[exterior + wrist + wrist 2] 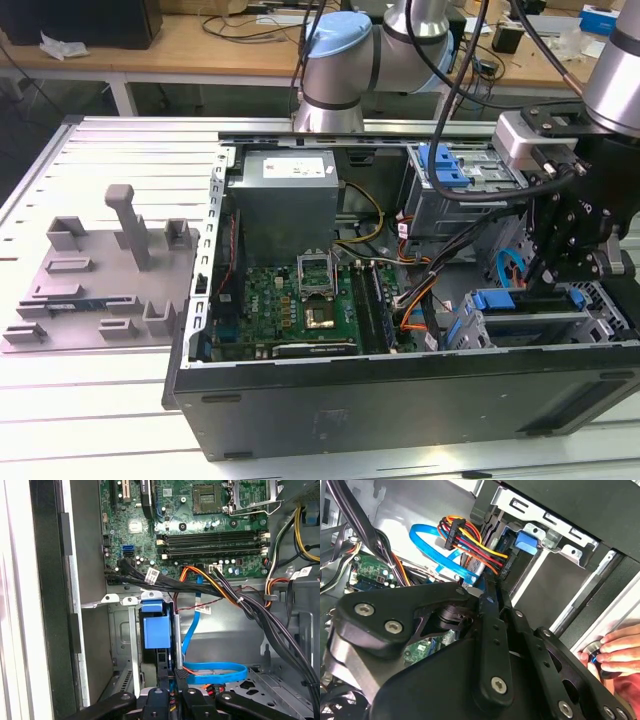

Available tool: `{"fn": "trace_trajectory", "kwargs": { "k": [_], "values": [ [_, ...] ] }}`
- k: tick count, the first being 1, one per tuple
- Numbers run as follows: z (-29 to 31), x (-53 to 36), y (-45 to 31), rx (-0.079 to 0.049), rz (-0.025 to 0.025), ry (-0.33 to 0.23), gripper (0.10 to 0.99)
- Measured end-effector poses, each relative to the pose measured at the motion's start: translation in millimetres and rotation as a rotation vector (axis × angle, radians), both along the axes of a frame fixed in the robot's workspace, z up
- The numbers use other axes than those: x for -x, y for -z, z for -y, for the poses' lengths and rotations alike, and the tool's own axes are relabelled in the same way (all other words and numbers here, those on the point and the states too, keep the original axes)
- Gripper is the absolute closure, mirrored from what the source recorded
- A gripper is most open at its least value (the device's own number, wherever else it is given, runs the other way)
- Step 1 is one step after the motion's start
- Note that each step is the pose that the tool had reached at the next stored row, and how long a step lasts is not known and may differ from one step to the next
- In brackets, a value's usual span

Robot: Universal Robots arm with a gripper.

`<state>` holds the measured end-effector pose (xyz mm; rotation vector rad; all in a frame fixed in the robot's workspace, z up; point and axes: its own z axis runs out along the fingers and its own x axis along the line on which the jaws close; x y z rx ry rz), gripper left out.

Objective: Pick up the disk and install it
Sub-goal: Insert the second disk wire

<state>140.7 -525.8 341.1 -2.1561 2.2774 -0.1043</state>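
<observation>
— Light's even and bright from overhead here; the ribbed metal table (90,420) in the exterior view throws back a pale sheen, almost washed out along the near edge.

— And inside the computer case (400,400)?

— Darker. The motherboard (290,305) sits in soft shade under the case walls, no hard shadows.

— The 2 wrist views?

— In the second wrist view the black gripper (495,610) looms close and slightly soft, and a hand (615,652) at the corner is overexposed. In the first wrist view, the case's white edge (15,605) glares; the circuit board stays crisp.
</observation>
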Motion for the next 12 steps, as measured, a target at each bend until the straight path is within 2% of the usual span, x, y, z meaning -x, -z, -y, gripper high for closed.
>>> {"fn": "trace_trajectory", "kwargs": {
  "k": [3,7,12],
  "values": [
    [0.0,0.0,-0.9,-0.001,-0.0005,0.000,0.925],
    [0.0,0.0,-10.8,0.001,-0.0007,0.000,0.925],
    [0.0,1.7,-9.4,0.005,-0.0007,-0.001,0.925]
  ]
}}
